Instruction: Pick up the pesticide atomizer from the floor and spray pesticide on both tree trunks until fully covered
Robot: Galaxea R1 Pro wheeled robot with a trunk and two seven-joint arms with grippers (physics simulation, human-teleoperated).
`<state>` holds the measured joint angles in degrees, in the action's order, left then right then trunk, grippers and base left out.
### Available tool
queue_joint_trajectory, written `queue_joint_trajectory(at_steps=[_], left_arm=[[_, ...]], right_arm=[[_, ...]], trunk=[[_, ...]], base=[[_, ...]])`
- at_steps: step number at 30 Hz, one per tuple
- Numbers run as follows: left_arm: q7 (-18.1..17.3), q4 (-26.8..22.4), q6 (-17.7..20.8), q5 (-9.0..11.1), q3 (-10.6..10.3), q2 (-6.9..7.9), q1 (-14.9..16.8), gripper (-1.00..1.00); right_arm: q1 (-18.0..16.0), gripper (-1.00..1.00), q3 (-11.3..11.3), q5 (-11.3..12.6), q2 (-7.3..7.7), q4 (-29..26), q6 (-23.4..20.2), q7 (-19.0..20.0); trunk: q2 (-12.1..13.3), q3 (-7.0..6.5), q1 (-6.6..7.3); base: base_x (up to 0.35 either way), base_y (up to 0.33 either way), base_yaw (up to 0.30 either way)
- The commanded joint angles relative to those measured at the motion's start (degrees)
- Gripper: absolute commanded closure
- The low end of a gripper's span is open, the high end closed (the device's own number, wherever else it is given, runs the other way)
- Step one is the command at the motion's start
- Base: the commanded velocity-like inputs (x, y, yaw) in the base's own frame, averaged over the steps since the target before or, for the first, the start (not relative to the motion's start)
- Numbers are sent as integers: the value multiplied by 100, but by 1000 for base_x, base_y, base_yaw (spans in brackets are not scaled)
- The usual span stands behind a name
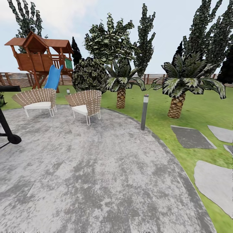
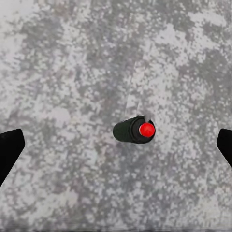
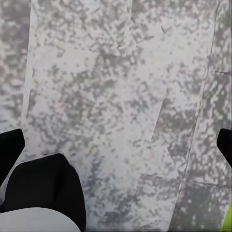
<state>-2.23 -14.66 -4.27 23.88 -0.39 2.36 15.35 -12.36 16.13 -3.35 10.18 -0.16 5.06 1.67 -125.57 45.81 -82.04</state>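
Left tool and right tool: both hanging released and carrying nothing over mottled grey stone patio. Task progress: nothing showing as done; black pistol-shaped atomizer is not appearing here, thick brown palm trunks are; pickup and spraying both remaining.

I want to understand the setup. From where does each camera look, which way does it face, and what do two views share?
Head view: on the robot's head, facing forward and slightly down over the grey paving to two chairs, palms, a playhouse; nothing there is clearly the robot's own.
Left wrist view: on the left arm, facing down at paving and a small dark cylinder with a red end; dark fingertips at both edges.
Right wrist view: on the right arm, facing down at paving; dark fingertips and a black-and-white robot part.
All share the mottled paving.
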Motion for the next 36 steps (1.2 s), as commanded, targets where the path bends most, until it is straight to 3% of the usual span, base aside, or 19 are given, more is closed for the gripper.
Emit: queue_joint_trajectory(at_steps=[1, 36], left_arm=[[-23, 7, -19, 42, -5, 1, 4, -100], [-27, 32, -21, 40, -5, 1, 4, -100]], right_arm=[[-3, -100, 48, -34, 2, 7, 21, 17], [-3, -100, 40, -34, -20, 120, 21, 17]], trunk=[[-2, 5, 3], [-2, 5, 3]], base=[[-124, 0, 0], [-11, 0, 0]])
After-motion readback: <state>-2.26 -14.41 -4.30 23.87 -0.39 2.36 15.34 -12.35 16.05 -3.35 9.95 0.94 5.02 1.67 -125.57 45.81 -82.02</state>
